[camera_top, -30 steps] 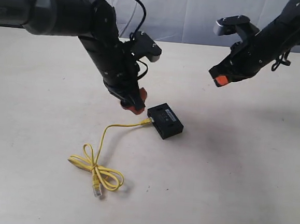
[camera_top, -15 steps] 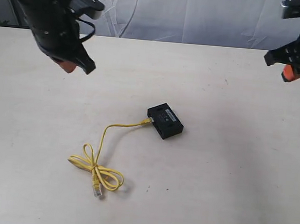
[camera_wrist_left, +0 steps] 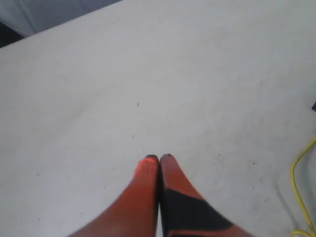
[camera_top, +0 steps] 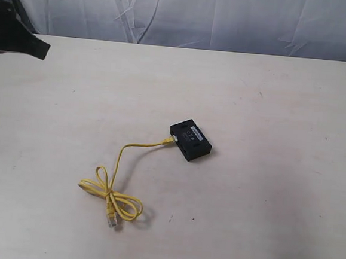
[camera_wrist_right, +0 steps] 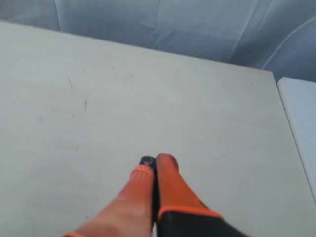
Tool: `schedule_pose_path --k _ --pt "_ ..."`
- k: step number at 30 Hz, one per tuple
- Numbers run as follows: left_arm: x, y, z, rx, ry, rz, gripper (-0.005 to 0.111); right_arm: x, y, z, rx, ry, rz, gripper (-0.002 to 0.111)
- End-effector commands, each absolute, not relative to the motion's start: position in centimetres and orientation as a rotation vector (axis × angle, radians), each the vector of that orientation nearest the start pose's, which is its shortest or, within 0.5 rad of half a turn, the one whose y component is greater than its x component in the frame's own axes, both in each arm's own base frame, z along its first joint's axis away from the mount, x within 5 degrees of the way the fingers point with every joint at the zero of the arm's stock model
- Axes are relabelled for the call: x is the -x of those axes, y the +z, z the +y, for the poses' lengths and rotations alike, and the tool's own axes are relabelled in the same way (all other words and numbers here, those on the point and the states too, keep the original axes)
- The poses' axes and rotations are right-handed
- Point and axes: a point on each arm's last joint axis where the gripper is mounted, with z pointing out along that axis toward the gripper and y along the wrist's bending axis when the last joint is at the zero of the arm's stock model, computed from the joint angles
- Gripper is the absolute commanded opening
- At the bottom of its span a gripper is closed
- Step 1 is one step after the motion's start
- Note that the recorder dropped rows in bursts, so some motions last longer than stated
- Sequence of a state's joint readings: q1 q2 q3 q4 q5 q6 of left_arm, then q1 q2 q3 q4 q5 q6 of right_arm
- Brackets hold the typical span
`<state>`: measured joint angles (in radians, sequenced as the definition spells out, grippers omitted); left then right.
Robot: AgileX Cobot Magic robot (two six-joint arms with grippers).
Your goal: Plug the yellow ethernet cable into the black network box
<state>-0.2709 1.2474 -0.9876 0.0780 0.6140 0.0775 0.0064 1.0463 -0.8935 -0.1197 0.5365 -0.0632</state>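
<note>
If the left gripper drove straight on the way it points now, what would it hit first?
Most likely just the bare table. The left gripper, shut and empty, aims at open surface, and the yellow ethernet cable lies well off that line. Depth is hard to judge.

Exterior: high, angled down across the tabletop (camera_top: 263, 202) toward a draped backdrop (camera_top: 229, 20). Wrists: close behind left gripper (camera_wrist_left: 159, 157) and right gripper (camera_wrist_right: 154, 159), tilted at tabletop (yellow ethernet cable (camera_wrist_left: 294, 180) shared with exterior, left only).
</note>
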Motion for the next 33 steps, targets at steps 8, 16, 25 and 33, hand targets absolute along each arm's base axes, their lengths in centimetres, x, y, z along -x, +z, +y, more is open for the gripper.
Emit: schedule_pose_path --k 8,16,25,33 --pt "-16.7 32.7 -4.5 -0.337 -0.103 1.908 0.0 -12.3 34.1 -0.3 0.109 -0.142 1.736 -0.001" --pt "-13.1 31.6 -3.6 -0.289 -0.146 1.745 0.0 -8.6 32.8 -0.2 0.083 -0.111 1.576 -0.001" --pt "-10.9 31.7 -3.0 -0.259 -0.17 1.642 0.0 -6.8 32.3 -0.1 0.075 -0.105 1.497 -0.001" --pt "-9.7 32.3 -2.7 -0.251 -0.174 1.592 0.0 -6.4 32.3 -0.1 0.04 -0.054 1.495 -0.001"
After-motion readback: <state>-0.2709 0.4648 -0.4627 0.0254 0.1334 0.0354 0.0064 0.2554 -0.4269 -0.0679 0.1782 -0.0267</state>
